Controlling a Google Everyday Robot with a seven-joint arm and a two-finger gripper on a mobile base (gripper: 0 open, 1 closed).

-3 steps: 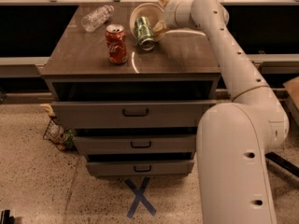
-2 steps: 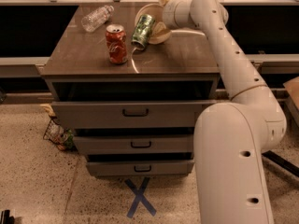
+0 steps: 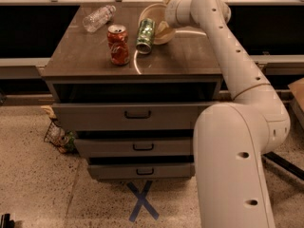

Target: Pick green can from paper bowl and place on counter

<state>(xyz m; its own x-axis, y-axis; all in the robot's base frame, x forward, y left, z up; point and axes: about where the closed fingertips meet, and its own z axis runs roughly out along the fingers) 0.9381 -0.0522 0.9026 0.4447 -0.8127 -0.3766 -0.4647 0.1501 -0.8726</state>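
The green can (image 3: 145, 35) is tilted over the counter (image 3: 90, 56), just left of and in front of the paper bowl (image 3: 153, 13), partly overlapping its rim. My gripper (image 3: 156, 31) reaches in from the right at the back of the counter and is open beside the green can, with one pale finger (image 3: 163, 29) at the bowl just right of the can. The off-white bowl is tipped up behind the can and the gripper hides part of it.
A red soda can (image 3: 118, 44) stands just left of the green can. A clear plastic bottle (image 3: 98, 18) lies at the back left. My arm (image 3: 223, 46) crosses the counter's right side. A wire basket (image 3: 59, 137) sits on the floor at left.
The green can has shifted slightly left and forward. The bowl has tipped and moved a little behind it. The red can and the bottle have not moved.
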